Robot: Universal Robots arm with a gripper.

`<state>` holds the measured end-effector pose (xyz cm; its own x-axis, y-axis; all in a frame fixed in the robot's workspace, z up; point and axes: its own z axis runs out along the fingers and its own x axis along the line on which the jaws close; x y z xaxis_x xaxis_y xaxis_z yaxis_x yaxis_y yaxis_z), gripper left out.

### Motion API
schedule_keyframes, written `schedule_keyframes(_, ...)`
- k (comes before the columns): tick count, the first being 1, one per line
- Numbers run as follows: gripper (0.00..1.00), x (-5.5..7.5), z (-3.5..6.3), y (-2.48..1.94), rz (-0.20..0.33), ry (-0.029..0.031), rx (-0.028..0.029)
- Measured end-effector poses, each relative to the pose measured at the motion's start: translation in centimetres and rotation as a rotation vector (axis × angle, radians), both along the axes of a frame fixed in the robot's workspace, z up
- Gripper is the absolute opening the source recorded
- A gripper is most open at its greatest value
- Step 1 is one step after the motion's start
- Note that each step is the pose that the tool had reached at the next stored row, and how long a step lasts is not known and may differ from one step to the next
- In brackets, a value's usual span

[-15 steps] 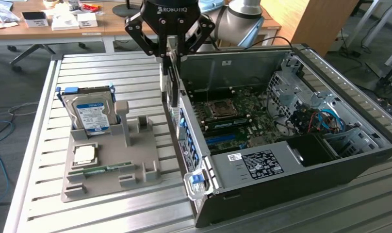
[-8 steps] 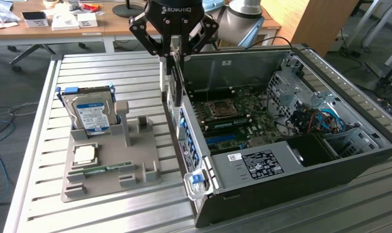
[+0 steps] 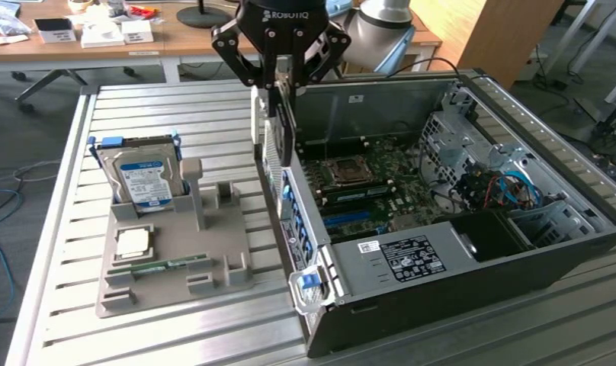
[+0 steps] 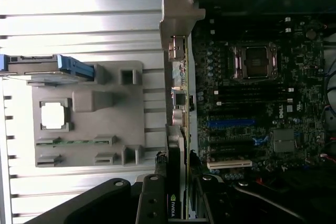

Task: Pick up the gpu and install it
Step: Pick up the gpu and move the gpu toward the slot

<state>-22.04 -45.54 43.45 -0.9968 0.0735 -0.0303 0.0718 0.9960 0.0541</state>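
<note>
My gripper [image 3: 280,76] hangs over the left wall of the open computer case [image 3: 552,229] and is shut on the gpu [image 3: 274,126]. The card hangs straight down from the fingers, edge-on, just above the case's slotted rear wall. In the wrist view the gpu [image 4: 181,103] shows as a thin green edge with its silver end bracket [image 4: 177,19] farthest from the fingers [image 4: 151,198], running along the case edge beside the motherboard [image 4: 252,103]. A black cooler with a logo sits between the jaws. The blue expansion slot [image 4: 230,123] lies bare on the board.
A grey parts holder [image 3: 171,252] stands on the slatted table at the exterior view's left, carrying a hard drive [image 3: 140,179], a processor [image 3: 133,242] and a memory stick [image 3: 171,264]. The case's power supply [image 3: 410,259] and drive cage [image 3: 481,152] rise inside. A desk stands behind.
</note>
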Motion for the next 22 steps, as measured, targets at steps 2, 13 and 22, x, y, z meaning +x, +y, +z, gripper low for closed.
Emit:
schedule_keyframes(2, 0.27, 0.2, 0.0, 0.0, 0.0, 0.0, 0.0)
schedule_keyframes(13, 0.27, 1.3, 0.0, 0.0, 0.0, 0.0, 0.0)
schedule_keyframes(22, 0.27, 2.4, 0.0, 0.0, 0.0, 0.0, 0.0)
